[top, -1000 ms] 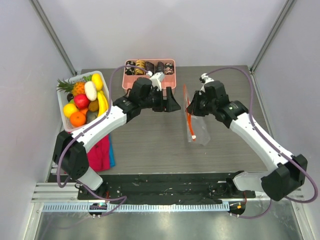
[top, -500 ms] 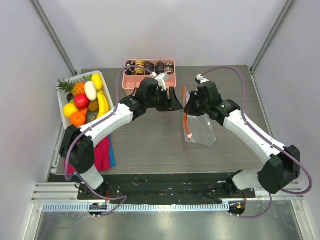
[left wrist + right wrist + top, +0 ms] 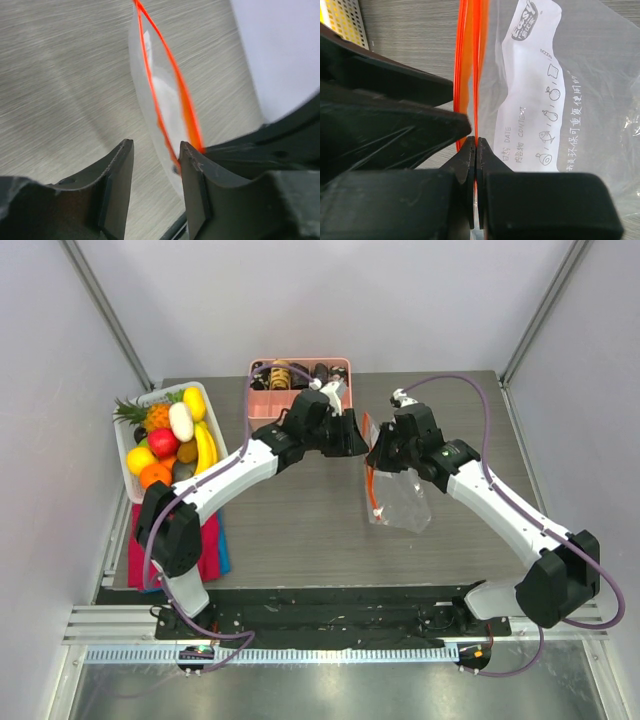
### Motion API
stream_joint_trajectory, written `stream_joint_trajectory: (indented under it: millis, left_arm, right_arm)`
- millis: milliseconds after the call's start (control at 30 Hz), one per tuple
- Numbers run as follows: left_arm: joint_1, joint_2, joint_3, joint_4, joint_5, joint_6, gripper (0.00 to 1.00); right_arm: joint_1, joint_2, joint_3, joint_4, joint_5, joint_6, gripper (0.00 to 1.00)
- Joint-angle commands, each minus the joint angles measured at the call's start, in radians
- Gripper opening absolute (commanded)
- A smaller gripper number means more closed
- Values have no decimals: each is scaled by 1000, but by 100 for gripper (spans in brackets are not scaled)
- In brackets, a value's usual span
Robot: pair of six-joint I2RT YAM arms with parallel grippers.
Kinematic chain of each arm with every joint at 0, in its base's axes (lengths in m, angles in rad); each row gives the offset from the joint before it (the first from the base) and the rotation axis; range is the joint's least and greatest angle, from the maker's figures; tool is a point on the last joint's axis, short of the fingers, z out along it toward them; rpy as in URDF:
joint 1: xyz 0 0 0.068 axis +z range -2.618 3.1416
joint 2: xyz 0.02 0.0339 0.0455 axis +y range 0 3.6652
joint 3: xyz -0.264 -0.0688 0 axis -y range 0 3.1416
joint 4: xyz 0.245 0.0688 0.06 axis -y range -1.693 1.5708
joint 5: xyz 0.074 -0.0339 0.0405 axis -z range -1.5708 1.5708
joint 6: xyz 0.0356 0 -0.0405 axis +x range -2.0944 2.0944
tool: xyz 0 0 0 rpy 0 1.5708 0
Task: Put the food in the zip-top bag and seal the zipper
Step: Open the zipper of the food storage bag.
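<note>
Right gripper (image 3: 476, 142) pinches the bag (image 3: 560, 75) by its zipper (image 3: 470, 60), which runs straight ahead of it; left gripper (image 3: 156, 150) gapes alongside.

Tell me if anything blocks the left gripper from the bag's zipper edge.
Nothing visible does. The left gripper is open, with the zipper of the zip-top bag right ahead of its fingers. The right gripper is shut on that strip from the other side.

right gripper (image 3: 475, 142) pinched tight on zipper (image 3: 470, 60), near its middle. clear zip-top bag (image 3: 580, 75) spreads right of zipper, white printed label (image 3: 535, 100) just beside zipper. grey table (image 3: 410, 35) left of zipper.
</note>
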Motion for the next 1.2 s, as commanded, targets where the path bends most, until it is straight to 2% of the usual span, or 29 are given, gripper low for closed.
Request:
stream_joint_trajectory:
  millis: [0,133,367,567,667,733,933,1033,1167]
  left_arm:
    - [-5,27,48,-89,-70,51,43]
    - [0,18,46,-151,-110,99,33]
    - [40,-36,7,-232,-151,183,21]
    - [40,-58,-21,-179,-49,206,16]
    - [34,-44,-4,-168,-51,203,6]
    - [46,-39,16,-198,-90,221,0]
    - [150,-44,-28,-286,-122,278,0]
    - [150,-85,-67,-261,-43,344,0]
    - [147,-105,-78,-273,-4,398,0]
  right_arm:
    - [3,-58,2,51,2,-3,1]
    - [3,-89,22,13,80,-36,1]
    - [-8,-162,50,-67,198,-111,1]
    - [-6,-187,56,-72,100,-108,1]
    - [-8,-178,76,-60,8,-105,1]
    - [-6,-178,105,-81,2,-140,1]
    - [-22,-205,182,-250,40,-243,1]
    - [-22,-233,133,-258,40,-246,1]
    - [-23,-235,78,-242,16,-237,1]
